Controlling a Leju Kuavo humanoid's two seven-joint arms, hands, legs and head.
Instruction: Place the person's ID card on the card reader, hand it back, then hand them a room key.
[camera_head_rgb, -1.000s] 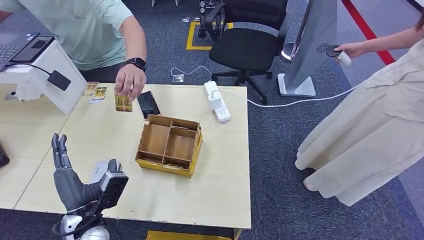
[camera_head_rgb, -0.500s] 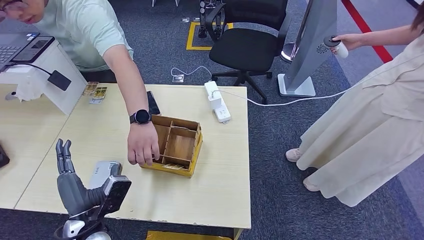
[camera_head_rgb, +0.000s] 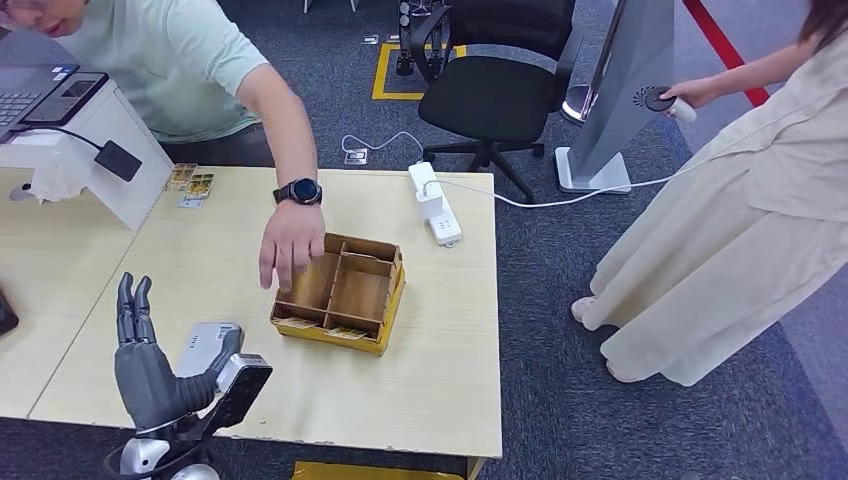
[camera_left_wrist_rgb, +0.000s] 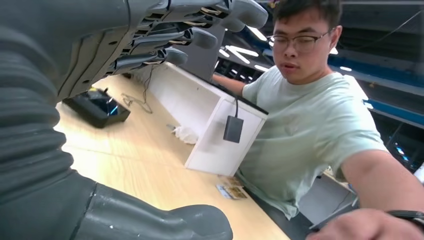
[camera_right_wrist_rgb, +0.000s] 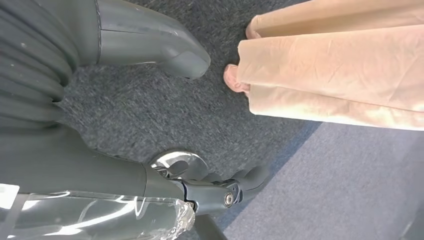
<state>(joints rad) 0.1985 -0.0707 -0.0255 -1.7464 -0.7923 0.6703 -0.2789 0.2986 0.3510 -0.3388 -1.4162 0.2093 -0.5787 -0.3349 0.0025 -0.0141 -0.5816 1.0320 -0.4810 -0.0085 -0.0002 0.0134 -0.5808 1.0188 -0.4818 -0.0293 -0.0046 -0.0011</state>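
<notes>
The card reader (camera_head_rgb: 208, 347), a pale grey slab, lies flat on the counter (camera_head_rgb: 440, 370) at the lower left of the head view, beyond the thumb side of the left hand (camera_head_rgb: 150, 370). That hand is raised with its fingers (camera_head_rgb: 133, 310) straight and apart, holding nothing. Right of the reader, near the frame's middle, stands a cardboard divided box (camera_head_rgb: 342, 291); a person's hand (camera_head_rgb: 290, 243) with a dark wristwatch (camera_head_rgb: 299, 191) hovers over its upper left compartments. That hand holds no card. A few small cards (camera_head_rgb: 190, 184) lie on the counter at upper left, beside a white stand (camera_head_rgb: 95, 150). The right hand (camera_right_wrist_rgb: 150, 45) hangs above grey carpet, fingers loose around nothing. A second person in a cream dress (camera_head_rgb: 740, 230) stands at right.
</notes>
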